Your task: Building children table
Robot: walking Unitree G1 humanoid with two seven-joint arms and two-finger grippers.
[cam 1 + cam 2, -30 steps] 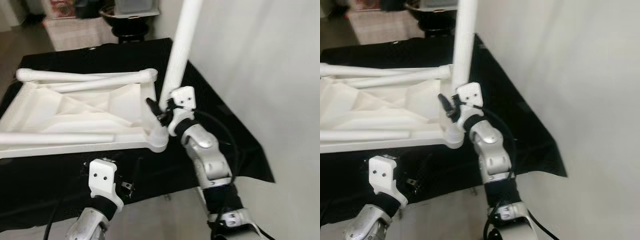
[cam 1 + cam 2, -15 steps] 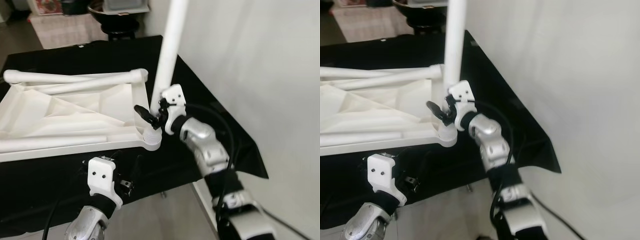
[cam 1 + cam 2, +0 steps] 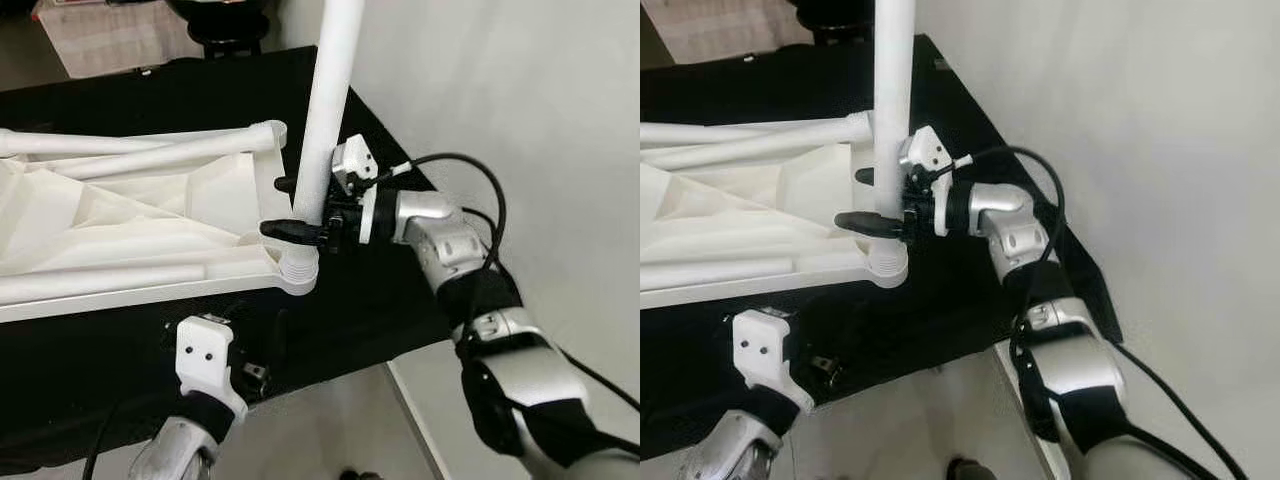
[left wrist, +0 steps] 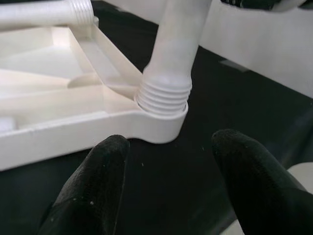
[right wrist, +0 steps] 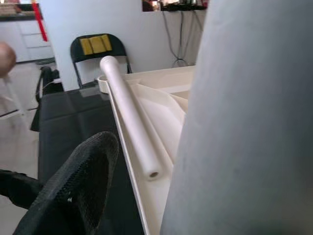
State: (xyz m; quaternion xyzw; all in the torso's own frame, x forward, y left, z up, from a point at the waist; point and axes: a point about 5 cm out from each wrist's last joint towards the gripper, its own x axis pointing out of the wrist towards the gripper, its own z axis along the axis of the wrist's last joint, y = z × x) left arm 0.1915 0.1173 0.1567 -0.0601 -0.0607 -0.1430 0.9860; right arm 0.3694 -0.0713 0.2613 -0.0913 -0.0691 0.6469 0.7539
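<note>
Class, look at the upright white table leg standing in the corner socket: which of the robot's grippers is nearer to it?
Right. The right gripper has its fingers around the upright leg just above the socket; the left gripper hangs open below the tabletop's corner, apart from it.

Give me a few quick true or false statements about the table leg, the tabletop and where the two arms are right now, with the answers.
1. The upright leg stands in the corner socket of the tabletop. True.
2. The right gripper has one finger on each side of that leg. True.
3. The left gripper grips the leg. False: it sits open below the corner, touching nothing.
4. The tabletop lies on a bare wooden floor. False: it lies on a black cloth.
5. Other legs lie flat on the tabletop. True.
</note>
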